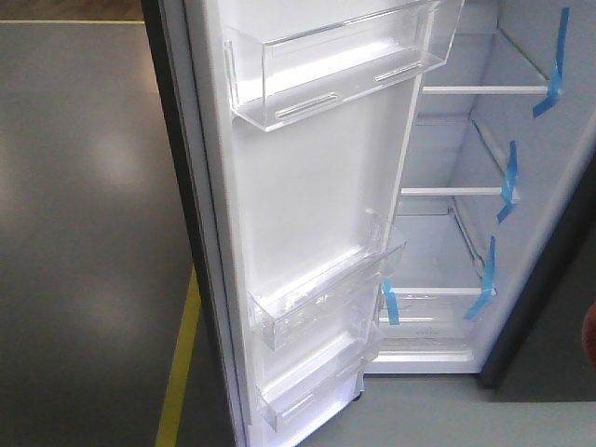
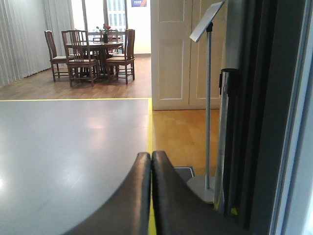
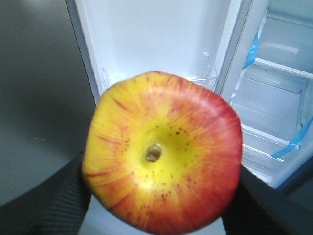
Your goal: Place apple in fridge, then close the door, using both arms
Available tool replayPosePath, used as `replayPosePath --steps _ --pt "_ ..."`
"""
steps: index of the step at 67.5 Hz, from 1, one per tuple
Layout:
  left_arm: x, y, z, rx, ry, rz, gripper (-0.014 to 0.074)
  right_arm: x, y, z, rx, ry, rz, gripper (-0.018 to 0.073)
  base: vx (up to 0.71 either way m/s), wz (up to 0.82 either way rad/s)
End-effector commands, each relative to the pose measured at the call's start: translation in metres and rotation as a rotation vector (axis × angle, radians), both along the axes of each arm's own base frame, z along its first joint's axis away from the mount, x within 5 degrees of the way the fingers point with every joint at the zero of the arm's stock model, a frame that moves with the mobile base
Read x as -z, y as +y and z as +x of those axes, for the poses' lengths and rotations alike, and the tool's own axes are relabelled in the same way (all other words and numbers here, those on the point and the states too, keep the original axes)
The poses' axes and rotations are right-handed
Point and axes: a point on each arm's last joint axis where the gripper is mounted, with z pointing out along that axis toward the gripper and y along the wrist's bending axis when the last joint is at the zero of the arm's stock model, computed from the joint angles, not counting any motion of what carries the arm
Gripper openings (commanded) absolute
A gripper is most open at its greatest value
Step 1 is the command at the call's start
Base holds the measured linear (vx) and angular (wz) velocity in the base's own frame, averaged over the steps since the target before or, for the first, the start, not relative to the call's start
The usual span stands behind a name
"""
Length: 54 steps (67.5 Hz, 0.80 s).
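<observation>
Pinching the round red-yellow apple (image 3: 161, 156) across its sides before the white-lined open fridge (image 3: 279, 73), our black right gripper (image 3: 164, 210) holds; we judge it firm, light, slick; left gripper (image 2: 151, 157) pressed together.

red apple (image 3: 161, 156) streaked yellow; white fridge (image 1: 438, 149); blue tape strips (image 1: 556, 65).

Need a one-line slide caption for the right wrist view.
Apple held in the right hand, dimple facing the camera, before the open fridge and door.
</observation>
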Motion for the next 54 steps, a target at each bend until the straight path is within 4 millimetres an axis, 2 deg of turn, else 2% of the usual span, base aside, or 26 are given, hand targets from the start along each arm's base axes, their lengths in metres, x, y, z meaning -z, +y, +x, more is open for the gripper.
replayPosePath --steps 1,54 --pt "0.0019 0.0 -0.0002 0.001 -0.062 -0.014 -0.0006 -0.0132 0.0013 0.0032 -0.003 -0.091 0.031 0.036 0.03 0.01" --pt "0.0019 0.0 -0.0002 0.001 -0.062 -0.014 -0.0006 -0.0132 0.0013 0.0032 -0.003 -0.091 0.031 0.036 0.03 0.01"
